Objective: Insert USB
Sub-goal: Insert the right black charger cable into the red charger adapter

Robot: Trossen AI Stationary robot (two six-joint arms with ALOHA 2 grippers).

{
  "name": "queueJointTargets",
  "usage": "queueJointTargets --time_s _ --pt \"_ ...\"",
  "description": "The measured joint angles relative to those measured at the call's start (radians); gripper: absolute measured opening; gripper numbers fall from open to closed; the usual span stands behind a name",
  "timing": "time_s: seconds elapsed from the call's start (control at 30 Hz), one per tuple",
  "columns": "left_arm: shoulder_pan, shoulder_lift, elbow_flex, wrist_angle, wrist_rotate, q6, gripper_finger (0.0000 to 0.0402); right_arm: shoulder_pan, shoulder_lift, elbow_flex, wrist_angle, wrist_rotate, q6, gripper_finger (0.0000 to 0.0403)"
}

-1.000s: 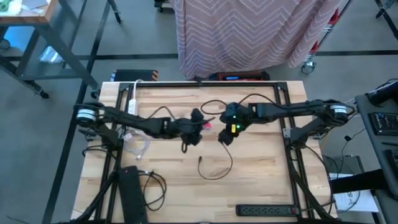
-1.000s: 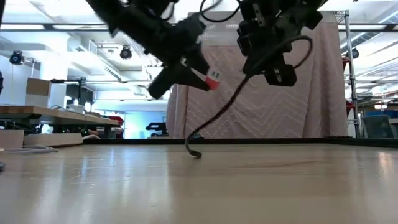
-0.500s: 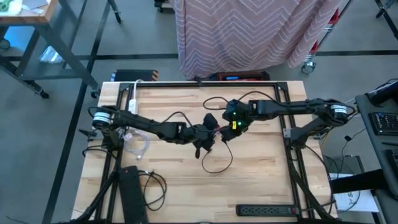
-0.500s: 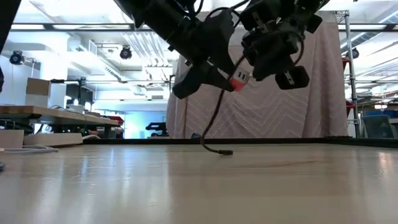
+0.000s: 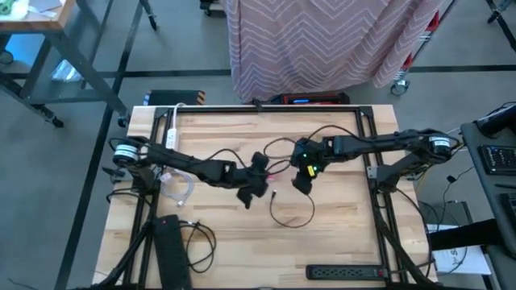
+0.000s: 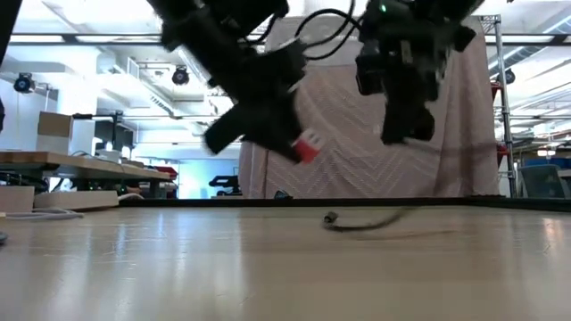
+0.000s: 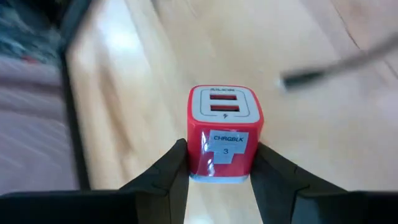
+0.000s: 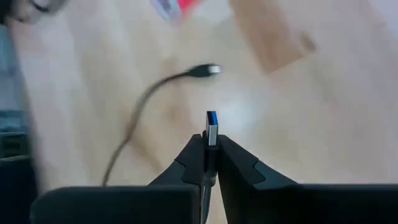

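**Holding charger and USB plug apart above the table**

Gripping a red wall charger between its two fingers, the left gripper hangs above the middle of the wooden table; the charger's grey face with its two USB ports points away from the wrist, and a white label sits on its side. At about three o'clock from it, near but not touching, the right gripper is clenched on a USB plug, whose blue-tipped metal end stands out beyond the fingertips. The black cable runs from that plug down to the table and loops toward six o'clock, its free end lying on the wood. In the low view the charger sits clear of the tabletop, tilted downward.
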Motion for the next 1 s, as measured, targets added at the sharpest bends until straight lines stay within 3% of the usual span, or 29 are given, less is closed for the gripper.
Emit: queueJointTargets --time_s 0.17,0.33,0.5,0.63,0.8,1.0 --pt "-0.007 -0.097 -0.176 0.102 0.086 -0.122 0.0124 -0.004 0.011 -0.144 0.237 0.049 -0.152 0.0013" --pt "-0.006 -0.154 -0.331 0.423 0.094 -0.137 0.0124 -0.052 0.119 -0.188 0.322 0.050 -0.258 0.0013" --pt "-0.006 -0.158 -0.375 0.621 0.093 -0.085 0.0125 -0.106 0.251 -0.114 0.295 -0.087 -0.346 0.0014" --pt "-0.005 -0.152 -0.356 0.623 0.071 -0.079 0.0137 -0.122 0.310 -0.015 0.172 -0.104 -0.438 0.0027" --pt "-0.005 -0.153 -0.343 0.616 0.028 -0.081 0.0126 -0.123 0.326 0.078 0.046 0.037 -0.540 0.0080" --pt "-0.005 -0.154 -0.355 0.610 0.018 -0.099 0.0124 -0.106 0.251 0.099 -0.004 0.145 -0.555 0.0149"
